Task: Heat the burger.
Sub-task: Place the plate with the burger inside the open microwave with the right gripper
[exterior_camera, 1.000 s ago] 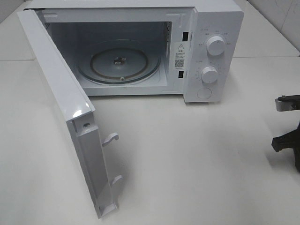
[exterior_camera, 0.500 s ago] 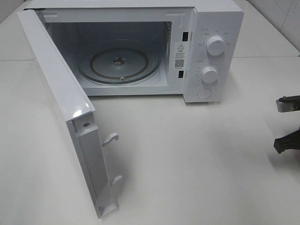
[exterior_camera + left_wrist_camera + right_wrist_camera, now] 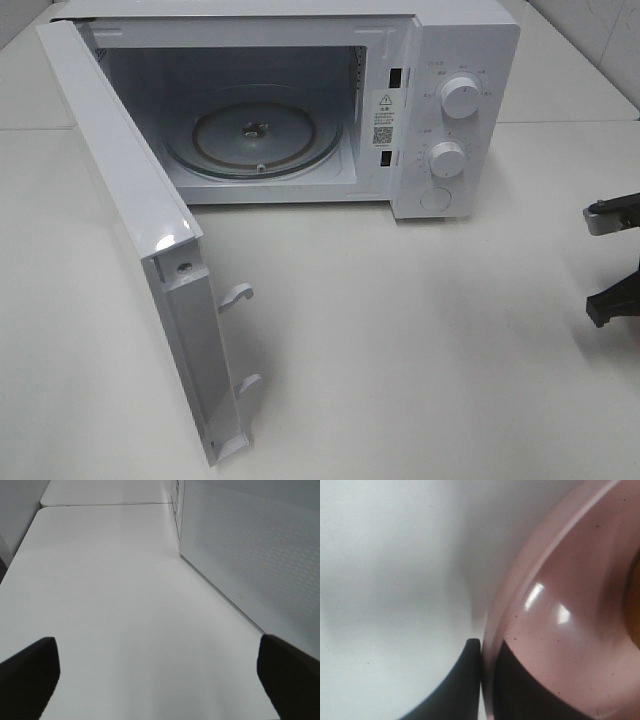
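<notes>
Only a tan-brown sliver of the burger shows, at the edge of the right wrist view, on a pink plate. My right gripper is shut on the plate's rim, one black finger outside it and the other on the plate's inner face. The exterior high view shows only dark parts of the right arm at the right edge, with plate and burger out of frame. My left gripper is open and empty above the table, beside the outer face of the microwave door.
The white microwave stands at the back with its door swung wide toward the front left. Its glass turntable carries nothing. Two knobs sit on its right panel. White table lies in front.
The right gripper has shut. The right arm's visible parts have shifted slightly toward the right edge of the exterior high view. The microwave has not moved.
</notes>
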